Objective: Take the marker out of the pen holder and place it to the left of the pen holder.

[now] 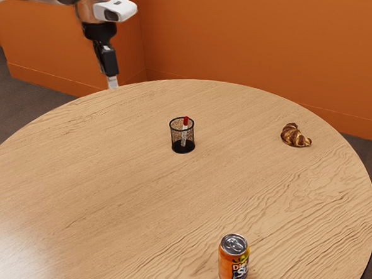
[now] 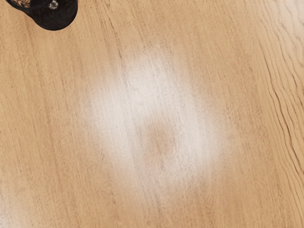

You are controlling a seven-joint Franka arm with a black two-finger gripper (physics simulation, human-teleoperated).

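My gripper [image 1: 113, 83] hangs at the exterior view's upper left, above the table's far left edge and well apart from the pen holder; how its fingers stand is unclear. The black mesh pen holder [image 1: 174, 139] stands upright near the middle of the table. Inside it leans the white marker [image 1: 184, 130], nearly upright, its red end at the rim. In the wrist view the pen holder [image 2: 57, 16] is cut off at a corner, its dark base showing.
An orange soda can [image 1: 234, 261] stands on the round wooden table [image 1: 121, 173] at the exterior view's lower right. A croissant [image 1: 295, 136] lies beyond the pen holder toward the exterior view's right. Orange walls rise behind the table.
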